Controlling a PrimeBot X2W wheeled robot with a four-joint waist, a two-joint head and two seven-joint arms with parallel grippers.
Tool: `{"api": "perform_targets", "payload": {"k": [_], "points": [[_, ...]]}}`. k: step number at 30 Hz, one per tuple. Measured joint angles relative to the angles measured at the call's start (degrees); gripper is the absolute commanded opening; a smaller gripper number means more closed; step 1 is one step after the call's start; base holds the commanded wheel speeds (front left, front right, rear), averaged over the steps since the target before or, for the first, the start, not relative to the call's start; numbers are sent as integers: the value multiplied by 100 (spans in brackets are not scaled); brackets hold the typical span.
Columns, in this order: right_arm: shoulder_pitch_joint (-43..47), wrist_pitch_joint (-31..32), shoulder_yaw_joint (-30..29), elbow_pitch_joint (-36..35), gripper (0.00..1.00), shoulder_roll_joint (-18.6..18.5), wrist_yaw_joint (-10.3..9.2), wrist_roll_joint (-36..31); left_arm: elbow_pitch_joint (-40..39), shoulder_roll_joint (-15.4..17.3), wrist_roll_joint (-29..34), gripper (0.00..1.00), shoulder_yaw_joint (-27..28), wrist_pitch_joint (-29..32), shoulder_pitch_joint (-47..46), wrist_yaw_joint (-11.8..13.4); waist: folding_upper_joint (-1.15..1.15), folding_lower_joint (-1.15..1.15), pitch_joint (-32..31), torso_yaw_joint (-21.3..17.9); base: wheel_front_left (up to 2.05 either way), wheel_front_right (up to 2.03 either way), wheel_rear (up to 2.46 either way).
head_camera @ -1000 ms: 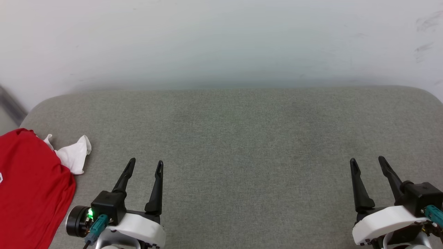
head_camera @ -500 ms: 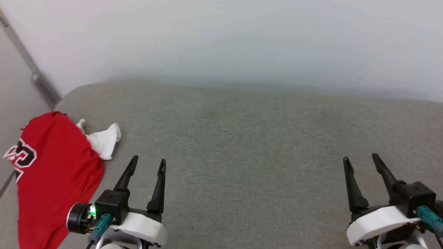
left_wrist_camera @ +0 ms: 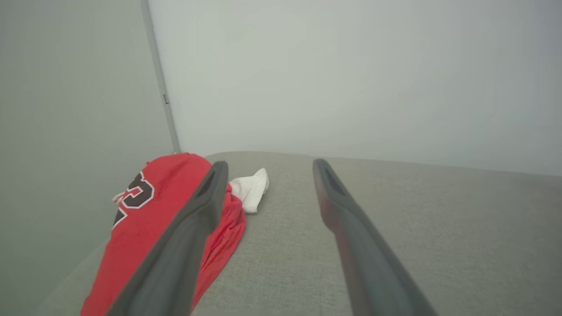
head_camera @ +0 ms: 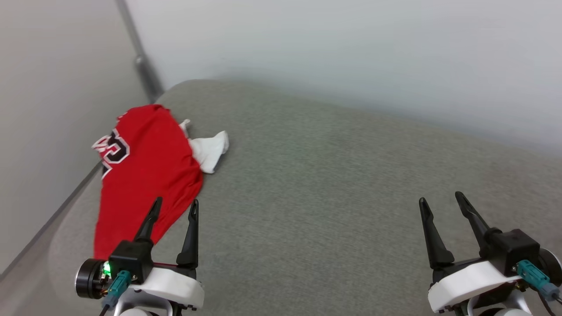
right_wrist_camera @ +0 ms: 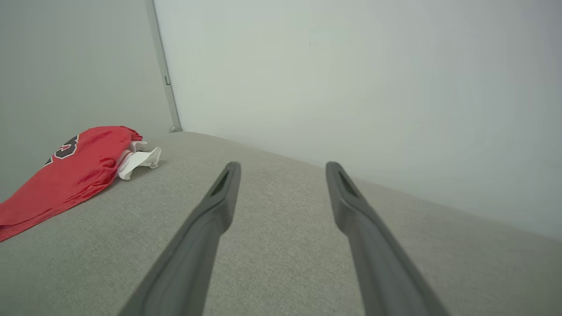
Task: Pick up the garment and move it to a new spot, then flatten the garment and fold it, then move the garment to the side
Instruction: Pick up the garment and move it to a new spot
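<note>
Crumpled at the far left of the grey cushion (head_camera: 329, 184): red jersey T-shirt (head_camera: 145, 175). Released and empty: left gripper (head_camera: 176, 201) by its near edge, right gripper (head_camera: 440, 196) well apart, near right.

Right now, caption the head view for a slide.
Red jersey T-shirt crumpled at grey cushion's left end; left gripper open beside it, right gripper open.

Open grey pad (head_camera: 333, 188) right of garment (head_camera: 145, 175); back wall (head_camera: 351, 52) behind it, side wall (head_camera: 52, 87) tight on its left.
</note>
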Motion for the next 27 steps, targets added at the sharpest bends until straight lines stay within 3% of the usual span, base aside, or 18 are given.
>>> {"api": "perform_targets", "payload": {"k": [11, 21, 27], "points": [[-41, 22, 223, -23, 100, 3, 0, 29, -65, -48, -36, 100, 218, 0, 66, 23, 0, 0, 52, 907, 0, 0, 0], [-210, 44, 278, -49, 100, 3, 0, -10, -92, -101, -99, 100, 361, 0, 78, 24, 0, 0, 251, 980, 0, 0, 0], [-271, 181, 220, -303, 100, 7, 0, -67, 352, -69, -331, 100, 500, 0, -511, -22, 0, 0, 498, 854, 0, 0, 0]]}}
